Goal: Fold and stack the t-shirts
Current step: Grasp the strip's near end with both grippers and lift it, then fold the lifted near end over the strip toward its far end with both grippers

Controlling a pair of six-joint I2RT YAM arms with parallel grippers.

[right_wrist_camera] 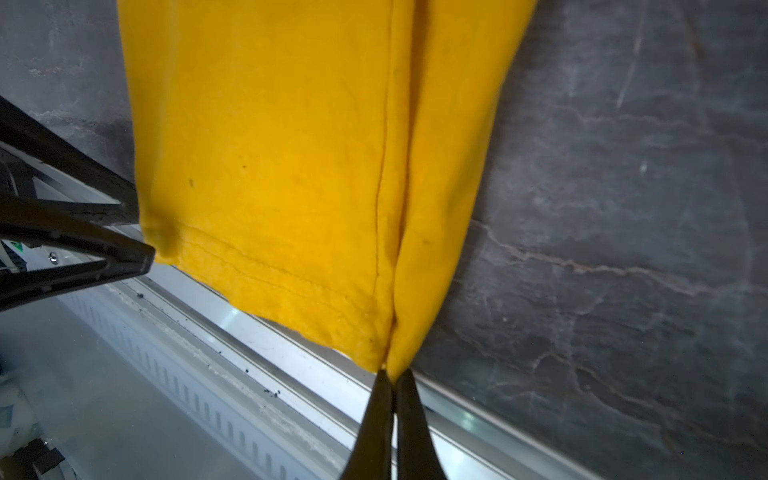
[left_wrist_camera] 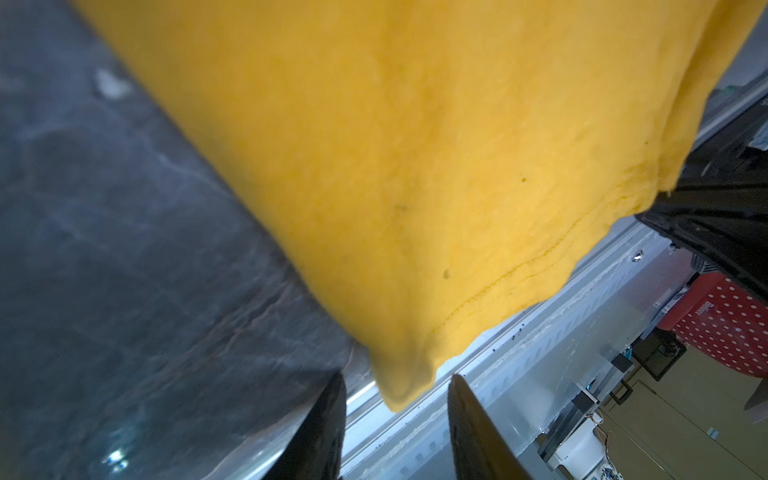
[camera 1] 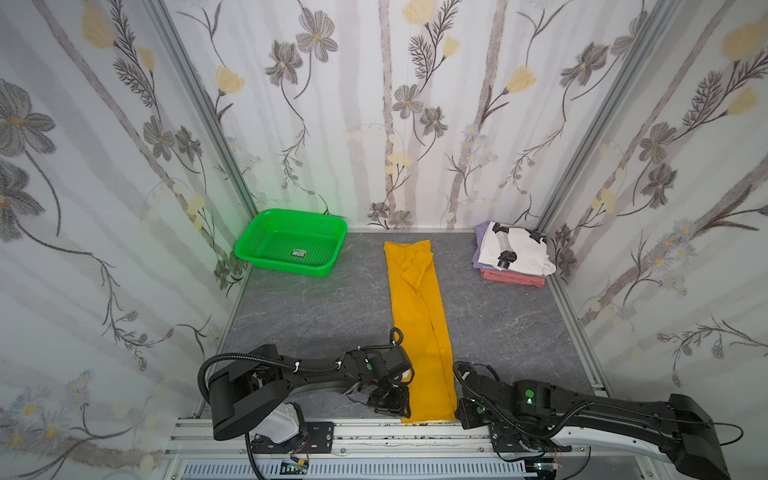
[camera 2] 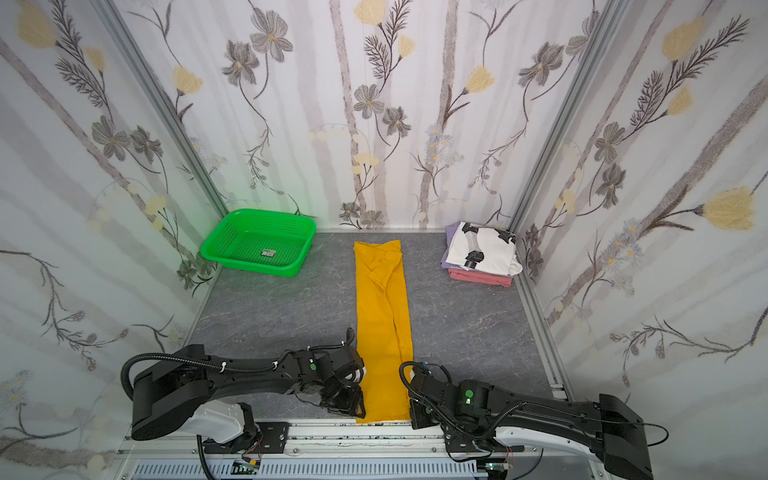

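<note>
Basket sits back left, well out of the way. Left gripper has its jaws apart around the yellow tee's near-left corner, not clamped. The tee is a long strip on the grey bench, running straight away from both arms toward the back wall. Right gripper is pinched tight on the near-right corner. Stack is back right. I'd guess the near end gets folded away next, once the left bites.

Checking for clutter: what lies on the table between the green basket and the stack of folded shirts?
Only the far end of the yellow t-shirt, with bare table on each side; both top views show it.
</note>
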